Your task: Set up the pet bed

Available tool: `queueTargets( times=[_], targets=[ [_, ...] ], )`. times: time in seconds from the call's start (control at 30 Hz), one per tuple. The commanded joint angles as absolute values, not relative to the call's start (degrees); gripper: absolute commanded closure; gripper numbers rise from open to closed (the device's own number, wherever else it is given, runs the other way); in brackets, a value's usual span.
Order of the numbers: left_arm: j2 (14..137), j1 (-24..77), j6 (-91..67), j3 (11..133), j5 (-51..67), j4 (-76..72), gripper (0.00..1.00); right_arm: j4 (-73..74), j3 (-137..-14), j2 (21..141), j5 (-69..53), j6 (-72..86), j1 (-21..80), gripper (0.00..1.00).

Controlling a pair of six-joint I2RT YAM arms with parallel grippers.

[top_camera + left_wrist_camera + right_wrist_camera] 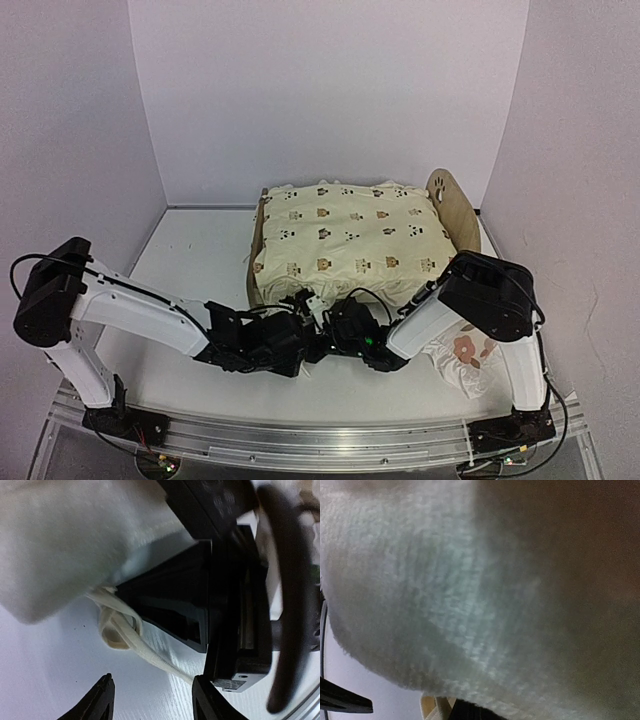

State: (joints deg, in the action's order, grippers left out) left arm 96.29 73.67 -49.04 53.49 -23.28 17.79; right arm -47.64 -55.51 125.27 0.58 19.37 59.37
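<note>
Lying lengthwise along the tabletop's far side, pet bed just beyond both arms; left gripper spread near tie string; right gripper pressed together against cushion.

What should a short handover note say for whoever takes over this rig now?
Left tool: open, empty, near a loose tie string at the cushion's near edge.
Right tool: shut at that same edge; any grip is hidden.
Pet bed: far side of the table, cushion already lying on it.
Pillow: on the table under the right arm.
Left to do: probably the strings and placing the pillow.
</note>
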Motion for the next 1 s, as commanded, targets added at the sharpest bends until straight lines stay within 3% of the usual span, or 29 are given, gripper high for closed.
queueTargets(
  times=[0.0,0.43,0.73,0.97],
  targets=[
    [101.6,74.5,-51.8,58.0,-24.7,24.4,0.47,-45.2,-54.8,122.2,5.4,25.3,58.9,1.0],
    [98.1,76.5,-52.6,51.5,-22.7,12.3,0.32,-44.5,-54.3,120.3,6.4,29.2,59.0,1.0],
    [87.4,77.7,-51.6,34.6,-25.6,-6.9,0.29,-29.3,-60.4,119.0,11.0,34.1,59.1,1.0],
    [89.3,78.3,-49.1,32.7,-26.0,-15.2,0.21,-15.4,-66.6,117.1,16.5,33.3,62.2,1.0]
  ],
)
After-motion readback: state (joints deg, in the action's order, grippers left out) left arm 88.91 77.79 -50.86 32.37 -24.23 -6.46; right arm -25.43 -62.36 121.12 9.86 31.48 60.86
